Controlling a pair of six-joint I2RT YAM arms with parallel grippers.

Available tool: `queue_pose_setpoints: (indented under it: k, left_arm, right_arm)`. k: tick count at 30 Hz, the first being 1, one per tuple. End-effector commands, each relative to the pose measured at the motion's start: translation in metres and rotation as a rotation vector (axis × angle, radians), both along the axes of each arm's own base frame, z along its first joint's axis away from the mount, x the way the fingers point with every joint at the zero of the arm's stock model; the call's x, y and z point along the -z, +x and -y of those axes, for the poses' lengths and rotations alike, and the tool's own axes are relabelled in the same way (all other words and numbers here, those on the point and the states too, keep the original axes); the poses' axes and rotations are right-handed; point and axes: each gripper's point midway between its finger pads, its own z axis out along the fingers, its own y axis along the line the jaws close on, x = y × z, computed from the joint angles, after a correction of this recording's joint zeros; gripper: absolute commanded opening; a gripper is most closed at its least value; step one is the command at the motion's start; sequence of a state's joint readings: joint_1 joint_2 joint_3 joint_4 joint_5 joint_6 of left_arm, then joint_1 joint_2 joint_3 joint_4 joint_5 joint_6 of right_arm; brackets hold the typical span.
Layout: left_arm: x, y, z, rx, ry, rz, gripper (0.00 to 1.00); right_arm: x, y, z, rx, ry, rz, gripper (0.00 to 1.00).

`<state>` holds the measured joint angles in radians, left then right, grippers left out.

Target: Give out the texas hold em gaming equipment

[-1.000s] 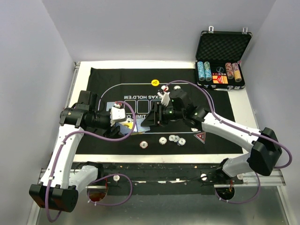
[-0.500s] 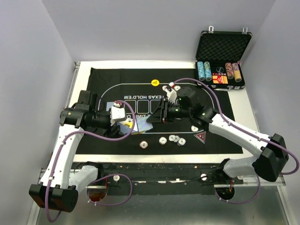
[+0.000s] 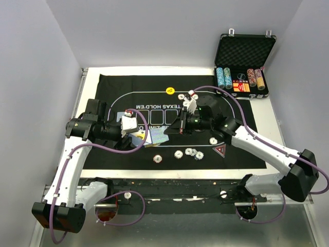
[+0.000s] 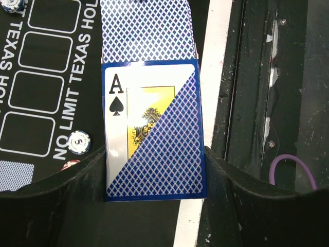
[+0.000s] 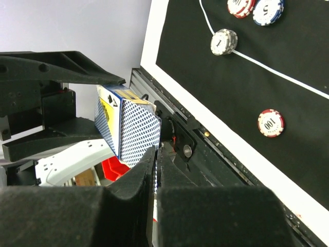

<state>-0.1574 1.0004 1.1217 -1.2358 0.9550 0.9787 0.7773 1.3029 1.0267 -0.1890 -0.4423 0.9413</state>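
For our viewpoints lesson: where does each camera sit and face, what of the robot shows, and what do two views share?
Top external: above and behind the robot, facing down on the mat; left arm and right arm show.
Left wrist: on the left arm, facing down; left claw grips the card pack, a playing card sticking out.
Right wrist: on the right arm, facing the left claw; right claw pinches that card.
Both wrist views share the card pack.

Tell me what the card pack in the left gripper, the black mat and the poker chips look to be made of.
Card pack: probably coated cardboard, going by its sharp straight edges and smooth printed face.
Mat: felt-like cloth with a matte finish; it shows no glare and the white print lies flat.
Chip: hard plastic or clay composite, cannot tell which; it has a smooth striped rim and a printed centre.
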Motion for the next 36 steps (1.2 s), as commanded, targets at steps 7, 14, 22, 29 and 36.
queue_pose_setpoints:
  k: [7, 14, 22, 29, 36]
  left_arm:
    - [-0.023, -0.001, 0.010, 0.037, -0.084, 0.064, 0.20]
    - [-0.022, -0.002, 0.011, 0.037, -0.085, 0.057, 0.20]
    - [-0.020, -0.001, 0.011, 0.035, -0.093, 0.052, 0.20]
    - [-0.019, -0.002, 0.011, 0.034, -0.092, 0.051, 0.20]
    - [-0.017, -0.003, 0.011, 0.036, -0.092, 0.055, 0.20]
  right_arm:
    - [-0.001, 0.005, 0.026, 0.067, -0.061, 0.022, 0.01]
    - [-0.008, 0.007, 0.038, 0.089, -0.064, 0.032, 0.01]
    - [-0.047, 0.007, 0.029, 0.055, 0.051, 0.055, 0.01]
    - [-0.066, 0.007, 0.022, 0.024, 0.097, 0.067, 0.01]
    - [-0.080, 0.014, 0.031, 0.050, 0.099, 0.098, 0.01]
